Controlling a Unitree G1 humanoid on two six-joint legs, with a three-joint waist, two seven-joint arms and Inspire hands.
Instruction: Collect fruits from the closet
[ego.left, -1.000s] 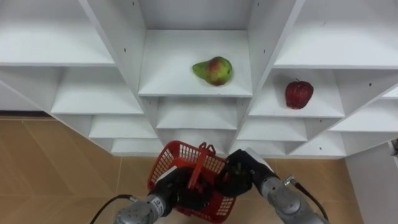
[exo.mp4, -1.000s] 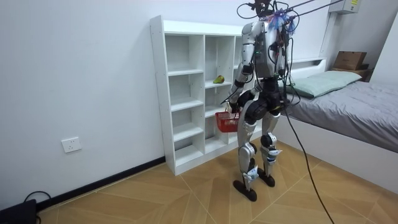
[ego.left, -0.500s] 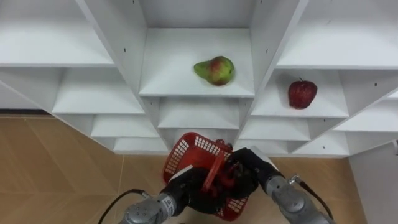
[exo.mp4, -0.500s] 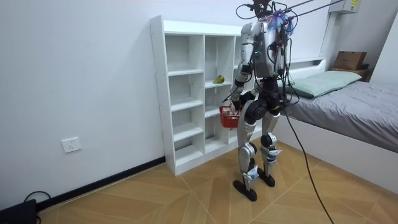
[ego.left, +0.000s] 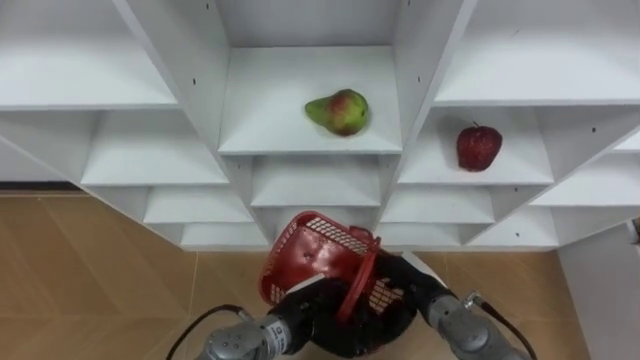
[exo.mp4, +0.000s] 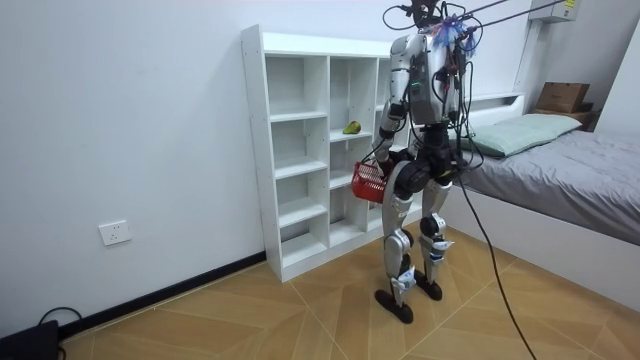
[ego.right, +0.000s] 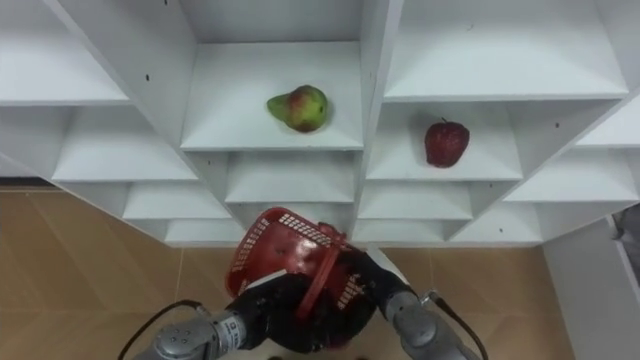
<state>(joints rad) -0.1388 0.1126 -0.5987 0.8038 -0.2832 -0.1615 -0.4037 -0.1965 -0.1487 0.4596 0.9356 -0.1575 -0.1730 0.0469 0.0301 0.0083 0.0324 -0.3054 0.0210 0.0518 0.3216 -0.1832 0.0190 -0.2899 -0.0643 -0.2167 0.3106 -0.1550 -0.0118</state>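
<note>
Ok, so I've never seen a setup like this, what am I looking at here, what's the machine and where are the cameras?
This is a humanoid robot on two legs, doing housework. The room view comes from a camera standing some way off: the robot stands before a white shelf unit, a bed beside it. The two eye views come from one camera on its head, looking down. On the shelves lie a pear and, one compartment to the right, a red apple. Below them its left hand, with the right hand open beside it, carries a tilted red basket; neither fruit is in it yet.
</note>
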